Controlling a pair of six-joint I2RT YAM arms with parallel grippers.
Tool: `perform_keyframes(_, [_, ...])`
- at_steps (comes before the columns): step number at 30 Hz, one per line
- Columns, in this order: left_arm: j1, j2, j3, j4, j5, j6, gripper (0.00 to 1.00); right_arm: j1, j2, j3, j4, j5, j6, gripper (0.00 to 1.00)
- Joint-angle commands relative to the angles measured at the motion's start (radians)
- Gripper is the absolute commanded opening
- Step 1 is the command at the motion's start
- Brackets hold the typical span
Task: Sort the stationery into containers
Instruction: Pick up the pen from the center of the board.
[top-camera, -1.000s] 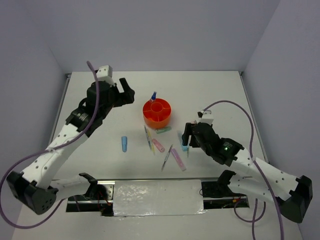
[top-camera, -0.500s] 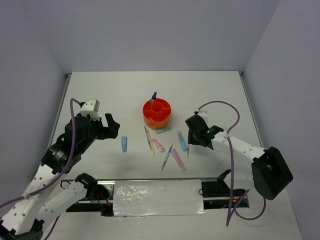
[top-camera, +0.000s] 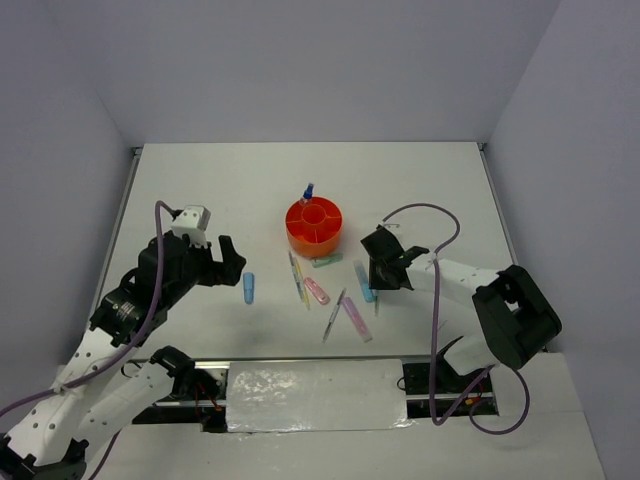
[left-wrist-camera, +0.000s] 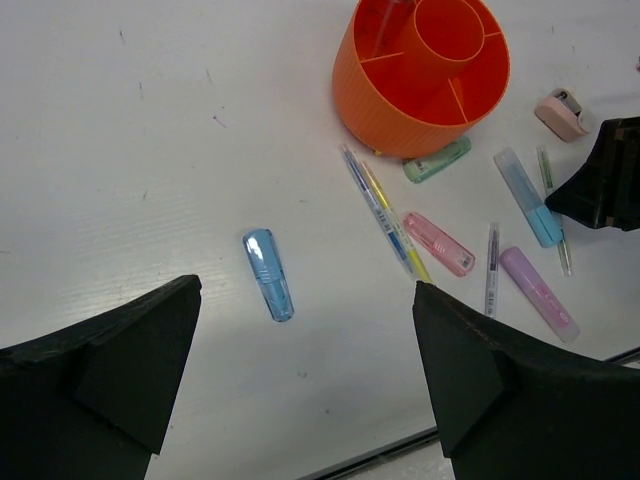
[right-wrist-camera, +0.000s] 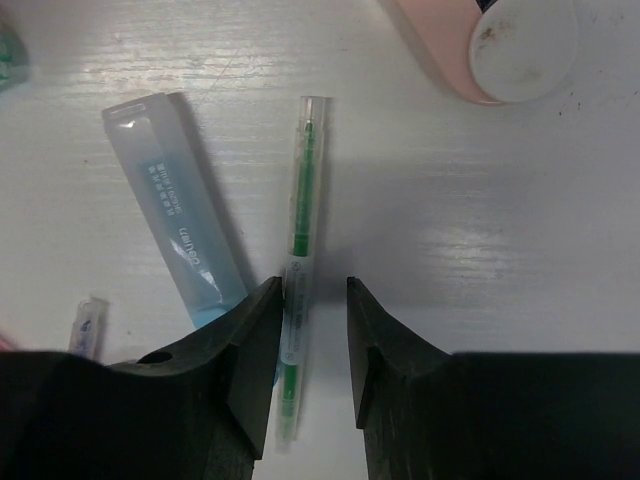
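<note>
Plain white table (top-camera: 200, 190) with an orange organiser (left-wrist-camera: 400, 110) around the middle and a green marker (left-wrist-camera: 437, 160) just beside its base. A blue marker (left-wrist-camera: 269, 274) lies off alone on the left. The yellow pen (left-wrist-camera: 385, 215), pink marker (left-wrist-camera: 438, 243), thin pen (left-wrist-camera: 491, 283), purple marker (left-wrist-camera: 540, 293), light-blue marker (left-wrist-camera: 527, 196) and green pen (left-wrist-camera: 553, 210) are loosely bunched, with an eraser (left-wrist-camera: 561, 112) further right.

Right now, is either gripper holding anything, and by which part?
Nothing is gripped yet. The left gripper is open and empty. The right gripper straddles the green pen just past its middle, a gap showing beside it.

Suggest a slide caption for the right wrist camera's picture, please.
The right hand straddles a thin green pen on the table, a blue marker and pink-white eraser lying nearby.
</note>
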Motion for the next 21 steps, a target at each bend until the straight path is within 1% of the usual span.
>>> perform_keyframes(1, [-0.004,-0.023,0.002,0.046,0.012,0.027,0.99,-0.011,0.038,0.041,0.029,-0.003,-0.008,0.37])
perform_keyframes(4, [-0.004,-0.035,-0.001,0.047,0.009,0.025,0.99,-0.011,0.033,0.036,0.021,-0.003,0.001,0.37])
perform_keyframes(6, [-0.004,-0.034,-0.001,0.046,0.010,0.027,0.99,-0.011,0.035,0.024,0.025,-0.037,0.004,0.36])
perform_keyframes(9, [-0.004,-0.032,0.001,0.046,0.013,0.025,0.99,-0.011,0.062,0.010,0.025,-0.057,0.021,0.22])
perform_keyframes(10, [-0.004,-0.032,0.001,0.046,0.012,0.025,0.99,-0.011,0.064,0.007,0.025,-0.060,0.024,0.12])
perform_keyframes(11, [-0.004,-0.031,0.001,0.047,0.015,0.025,0.99,-0.011,0.064,0.003,0.019,-0.059,0.031,0.07])
perform_keyframes(14, [-0.004,-0.020,0.002,0.047,0.016,0.007,0.99,-0.009,0.026,-0.002,0.001,-0.040,0.051,0.05])
perform_keyframes(16, [-0.004,-0.006,0.011,0.047,0.030,-0.022,0.99,-0.007,-0.035,0.007,-0.022,-0.007,0.057,0.02])
perform_keyframes(18, [-0.004,0.022,0.012,0.075,0.111,-0.048,0.99,0.000,-0.112,0.036,-0.071,0.026,0.048,0.00])
perform_keyframes(19, [-0.004,0.026,0.002,0.101,0.148,-0.070,0.99,0.025,-0.140,0.050,-0.088,0.041,0.032,0.00])
perform_keyframes(20, [-0.004,0.034,-0.008,0.183,0.245,-0.118,0.99,0.038,-0.199,0.073,-0.106,0.061,0.021,0.00])
perform_keyframes(21, [-0.004,0.037,-0.042,0.240,0.298,-0.148,0.99,0.057,-0.232,0.084,-0.111,0.066,0.013,0.00])
